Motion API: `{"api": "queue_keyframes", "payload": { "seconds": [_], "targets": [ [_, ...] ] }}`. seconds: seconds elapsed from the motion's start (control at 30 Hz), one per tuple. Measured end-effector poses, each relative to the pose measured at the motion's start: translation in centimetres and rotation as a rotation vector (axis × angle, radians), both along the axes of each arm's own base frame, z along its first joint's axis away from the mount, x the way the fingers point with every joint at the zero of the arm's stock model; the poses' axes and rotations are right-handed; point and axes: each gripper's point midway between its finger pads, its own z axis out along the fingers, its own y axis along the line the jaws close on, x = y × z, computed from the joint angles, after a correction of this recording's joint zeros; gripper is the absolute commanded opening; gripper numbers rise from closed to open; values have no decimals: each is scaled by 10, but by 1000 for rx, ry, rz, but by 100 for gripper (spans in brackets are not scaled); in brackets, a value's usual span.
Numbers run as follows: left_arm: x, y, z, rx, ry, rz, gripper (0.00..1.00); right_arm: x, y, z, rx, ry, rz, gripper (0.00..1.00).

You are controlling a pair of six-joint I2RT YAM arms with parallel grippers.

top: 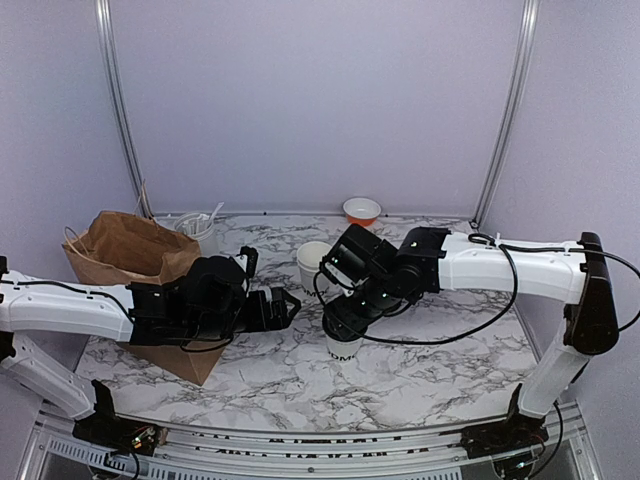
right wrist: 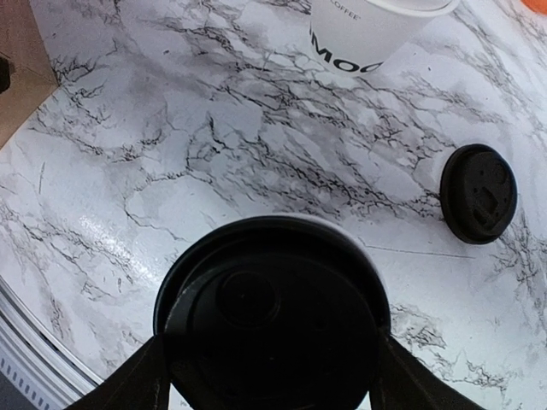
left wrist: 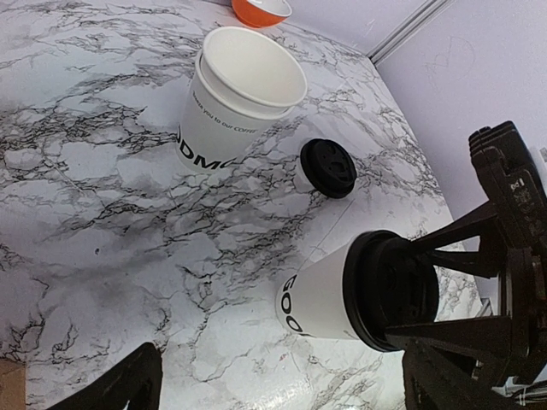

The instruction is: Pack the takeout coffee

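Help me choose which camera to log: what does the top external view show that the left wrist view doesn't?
Only top external: the utensil canister. Only left wrist: the loose black lid, lying near the open cup; I cannot find it from above. Both: the open cup, the lidded cup, the orange bowl and the brown paper bag, just a corner of it in left wrist.

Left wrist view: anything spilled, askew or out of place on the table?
No spill. One black lid lies loose on the marble beside the open cup, which appears double-stacked; the lidded cup stands upright.
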Motion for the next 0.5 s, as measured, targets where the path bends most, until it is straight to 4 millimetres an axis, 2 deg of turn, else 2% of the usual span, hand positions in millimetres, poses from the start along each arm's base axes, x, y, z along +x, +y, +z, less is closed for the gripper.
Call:
{"api": "queue_keyframes", "payload": {
  "seconds": [0.5],
  "targets": [
    [0, 0, 0, 0, 0, 1, 99, 1, -1, 0, -4, -7, -6, 76]
  ]
}}
